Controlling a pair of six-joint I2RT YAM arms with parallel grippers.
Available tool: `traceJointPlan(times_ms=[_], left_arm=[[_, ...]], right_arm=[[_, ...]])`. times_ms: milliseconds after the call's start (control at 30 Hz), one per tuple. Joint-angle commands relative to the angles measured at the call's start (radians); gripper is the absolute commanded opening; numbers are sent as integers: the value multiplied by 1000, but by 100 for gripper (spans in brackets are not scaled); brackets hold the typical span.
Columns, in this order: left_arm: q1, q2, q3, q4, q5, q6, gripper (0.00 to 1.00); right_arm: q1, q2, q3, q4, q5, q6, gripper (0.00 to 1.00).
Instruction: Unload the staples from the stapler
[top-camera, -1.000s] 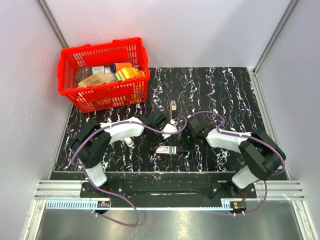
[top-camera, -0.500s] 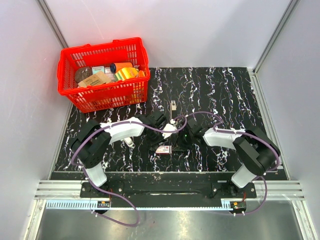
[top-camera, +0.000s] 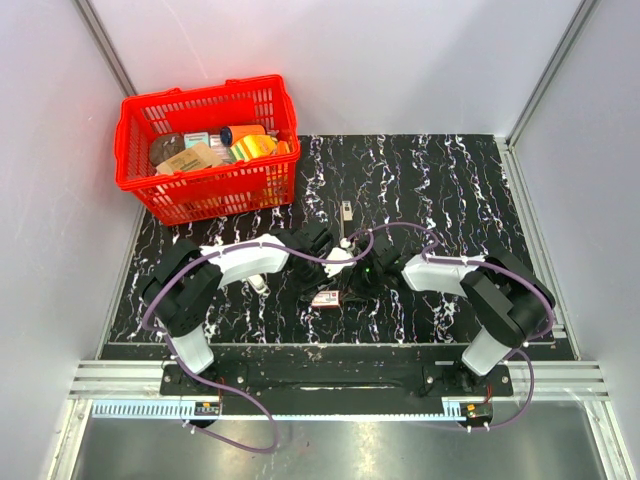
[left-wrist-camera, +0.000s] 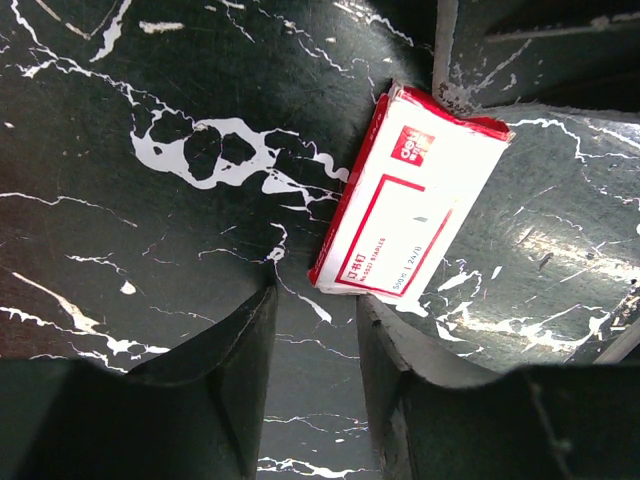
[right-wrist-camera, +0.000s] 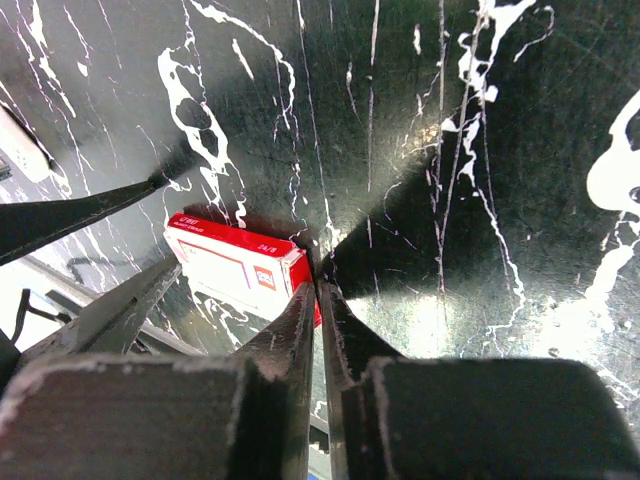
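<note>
The stapler, a slim black bar with a pale end, lies on the marbled table beyond both grippers, apart from them. It is out of both wrist views. A small red-and-white staple box lies flat between the grippers. It also shows in the left wrist view and the right wrist view. My left gripper is open and empty, and its right fingertip is at the box's near corner. My right gripper is shut and empty, with its tips against the box's end.
A red basket with several packaged items stands at the back left. A white oblong stick lies left of the box and shows at the right wrist view's left edge. Grey walls enclose the table.
My right gripper has moved left up to the staple box, and the box has not visibly slid. The left arm and the stapler have not moved.
</note>
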Motion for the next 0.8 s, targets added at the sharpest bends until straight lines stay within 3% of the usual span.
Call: traceJointPlan(times_ms=[0, 200, 233, 267, 433, 467, 633, 767], left_arm=[[-19, -7, 24, 1, 5, 24, 43], [39, -64, 74, -86, -3, 32, 66], [55, -82, 88, -101, 6, 33, 85], [76, -101, 103, -123, 15, 39, 88], [179, -194, 197, -218, 58, 33, 92], [197, -211, 218, -241, 61, 32, 99], [266, -345, 278, -301, 40, 18, 99], [328, -454, 271, -315, -18, -7, 99]], right_arm=[[20, -19, 18, -40, 42, -19, 13], [20, -101, -14, -118, 94, -42, 30], [20, -115, -28, -127, 104, -43, 34], [20, -131, -36, -136, 113, -46, 37], [17, -209, -41, -224, 179, -83, 59], [14, -227, -33, -248, 202, -95, 64], [9, -338, 50, -343, 312, -178, 91], [7, -373, 169, -434, 390, -259, 98]])
